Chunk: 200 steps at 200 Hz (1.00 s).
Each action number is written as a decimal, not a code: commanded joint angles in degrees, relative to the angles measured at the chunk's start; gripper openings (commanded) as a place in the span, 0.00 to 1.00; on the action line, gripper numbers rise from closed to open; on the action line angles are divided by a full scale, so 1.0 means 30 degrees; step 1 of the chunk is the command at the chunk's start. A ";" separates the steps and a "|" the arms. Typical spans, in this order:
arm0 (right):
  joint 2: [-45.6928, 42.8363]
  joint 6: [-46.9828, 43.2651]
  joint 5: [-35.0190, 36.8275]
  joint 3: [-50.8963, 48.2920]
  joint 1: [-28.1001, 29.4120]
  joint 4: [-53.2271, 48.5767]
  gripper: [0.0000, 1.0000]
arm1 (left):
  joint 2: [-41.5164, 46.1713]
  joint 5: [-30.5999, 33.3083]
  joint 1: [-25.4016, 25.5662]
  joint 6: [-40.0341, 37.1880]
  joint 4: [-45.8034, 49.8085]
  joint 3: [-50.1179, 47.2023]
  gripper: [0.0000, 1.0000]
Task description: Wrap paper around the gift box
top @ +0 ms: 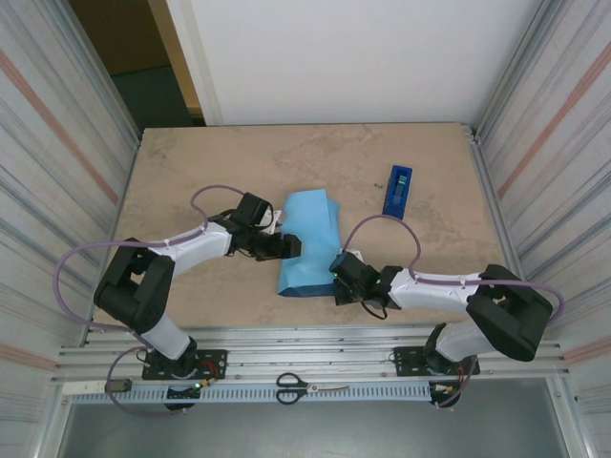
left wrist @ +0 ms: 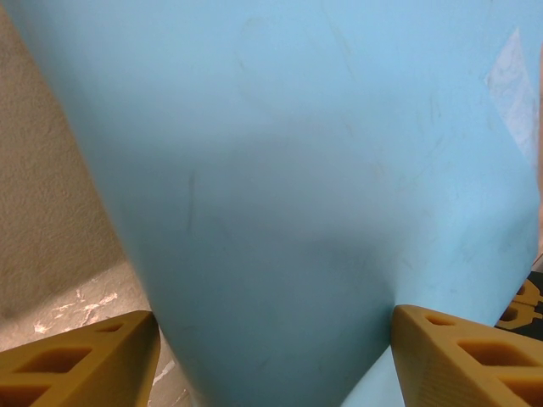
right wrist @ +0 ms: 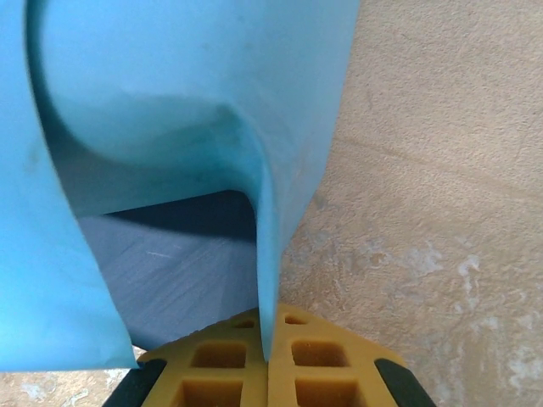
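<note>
The paper [top: 310, 239] lies folded into a long bundle at the table's middle, sky-blue face out. The gift box is inside it. My left gripper [top: 289, 246] reaches in from the left. Its jaws stand wide, and both yellow fingers [left wrist: 85, 360] touch the sides of the paper bundle [left wrist: 288, 186] between them. My right gripper [top: 336, 272] sits at the bundle's near right corner. In the right wrist view this gripper [right wrist: 270, 348] is shut on a thin standing edge of the paper [right wrist: 170, 85]. The box's dark navy end [right wrist: 170, 263] shows inside the fold.
A narrow dark-blue tape dispenser [top: 399, 189] lies at the right, behind the bundle. Scissors [top: 310, 386] rest on the metal rail in front of the arm bases. Corrugated walls close in both sides of the beige table [top: 220, 162].
</note>
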<state>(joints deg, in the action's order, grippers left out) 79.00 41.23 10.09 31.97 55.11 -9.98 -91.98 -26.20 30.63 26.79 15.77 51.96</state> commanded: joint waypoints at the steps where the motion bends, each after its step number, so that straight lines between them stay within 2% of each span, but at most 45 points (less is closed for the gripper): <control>1: -0.0499 0.0246 0.0300 -0.0086 0.0143 -0.0370 0.15 | -0.0481 0.0806 0.0072 -0.0382 0.1306 -0.0149 0.71; 6: -0.0726 0.0328 0.0493 -0.0034 0.0145 -0.0724 0.19 | -0.0466 0.0819 0.0072 -0.0397 0.1306 -0.0112 0.71; 34: -0.3021 0.0194 0.0959 -0.0591 -0.0010 -0.2014 0.23 | -0.0320 0.0819 0.0072 -0.0386 0.1364 -0.0046 0.71; 66: -0.5944 -0.0159 0.0334 -0.1627 -0.1027 -0.2588 0.36 | -0.0160 0.0733 0.0072 -0.0394 0.1409 0.0191 0.71; 100: -0.8872 -0.0513 0.0025 -0.2080 -0.2193 -0.3080 0.43 | -0.0155 0.0604 0.0071 -0.0458 0.1548 0.0546 0.71; 119: -1.0271 -0.0565 -0.1082 -0.2132 -0.3337 -0.3081 0.48 | -0.0100 0.0552 0.0072 -0.0509 0.1598 0.0579 0.72; 134: -1.1009 -0.0648 -0.2718 -0.1835 -0.4328 -0.2514 0.57 | -0.0056 0.0518 0.0072 -0.0572 0.1650 0.0641 0.72; 146: -1.1092 -0.0433 -0.3830 -0.1507 -0.5096 -0.1929 0.71 | 0.0002 0.0386 0.0072 -0.0579 0.1606 0.0692 0.73; 168: -0.9821 -0.0042 -0.6246 -0.0605 -0.6659 -0.0893 0.85 | 0.0118 0.0298 0.0072 -0.0577 0.1588 0.0940 0.74; 175: -0.9059 0.0152 -0.6841 -0.0208 -0.7033 -0.0694 0.93 | 0.0128 0.0244 0.0072 -0.0579 0.1597 0.1076 0.75; 200: -0.5794 -0.0140 -0.8332 0.1712 -0.7860 -0.0884 0.98 | 0.0177 -0.0028 0.0072 -0.0436 0.1629 0.1606 0.78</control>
<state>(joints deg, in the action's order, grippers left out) 54.74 41.15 -7.07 31.57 33.43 -14.46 -91.98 -25.93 30.61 26.55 19.38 54.04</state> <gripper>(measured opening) 0.971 0.765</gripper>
